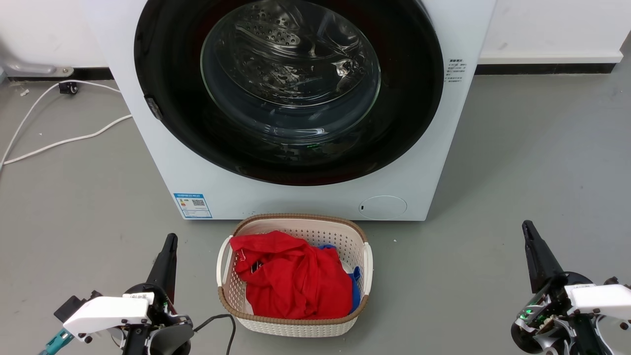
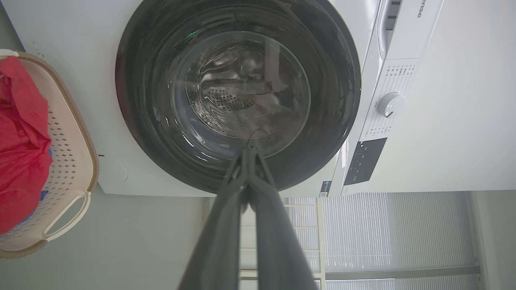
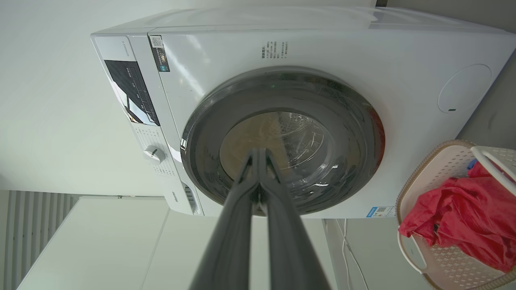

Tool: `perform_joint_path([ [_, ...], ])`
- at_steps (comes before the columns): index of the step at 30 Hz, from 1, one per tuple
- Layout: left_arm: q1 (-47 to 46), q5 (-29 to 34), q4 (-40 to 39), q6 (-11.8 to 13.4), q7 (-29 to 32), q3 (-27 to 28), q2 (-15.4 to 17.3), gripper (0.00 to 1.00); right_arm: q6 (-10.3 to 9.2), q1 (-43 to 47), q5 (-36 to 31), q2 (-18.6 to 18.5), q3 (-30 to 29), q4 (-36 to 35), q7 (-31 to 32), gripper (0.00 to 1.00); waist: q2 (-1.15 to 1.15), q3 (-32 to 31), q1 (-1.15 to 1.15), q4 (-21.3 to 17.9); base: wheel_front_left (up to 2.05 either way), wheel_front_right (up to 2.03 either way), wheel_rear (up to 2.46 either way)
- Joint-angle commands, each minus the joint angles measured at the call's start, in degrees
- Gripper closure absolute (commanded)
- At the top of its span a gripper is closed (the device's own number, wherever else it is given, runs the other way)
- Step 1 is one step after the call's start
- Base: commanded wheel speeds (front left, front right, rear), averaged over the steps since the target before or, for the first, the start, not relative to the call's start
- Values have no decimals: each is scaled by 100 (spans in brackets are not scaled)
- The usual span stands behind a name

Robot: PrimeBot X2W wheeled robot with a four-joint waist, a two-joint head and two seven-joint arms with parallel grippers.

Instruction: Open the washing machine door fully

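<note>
The washing machine door (image 1: 288, 88) is a wide glossy black disc with a clear glass bowl at its centre, lying flat against the white machine front. The steel drum shows through the glass. The door (image 2: 238, 96) also faces the left wrist camera, and the door (image 3: 282, 141) sits mid-frame in the right wrist view. My left gripper (image 1: 170, 239) hangs low at the lower left, shut and holding nothing, well short of the machine. My right gripper (image 1: 526, 226) is at the lower right, also shut and holding nothing, far from the door.
A white basket (image 1: 367, 261) with red and blue clothes stands on the grey floor right in front of the machine, between my arms. White cables (image 1: 59, 140) trail across the floor to the left. A small round flap (image 1: 382, 207) sits low on the machine front.
</note>
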Motion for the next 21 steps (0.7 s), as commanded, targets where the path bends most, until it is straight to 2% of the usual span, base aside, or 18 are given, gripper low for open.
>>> perform_joint_path([
  [1,-45,3,1,-15,11,8,-4,100,0,-73,-34,14,-6,7,11,100,0,0,0,0,0,0,0],
  [21,-45,3,1,-15,11,7,-4,100,0,-73,-35,15,-7,7,12,100,0,0,0,0,0,0,0],
])
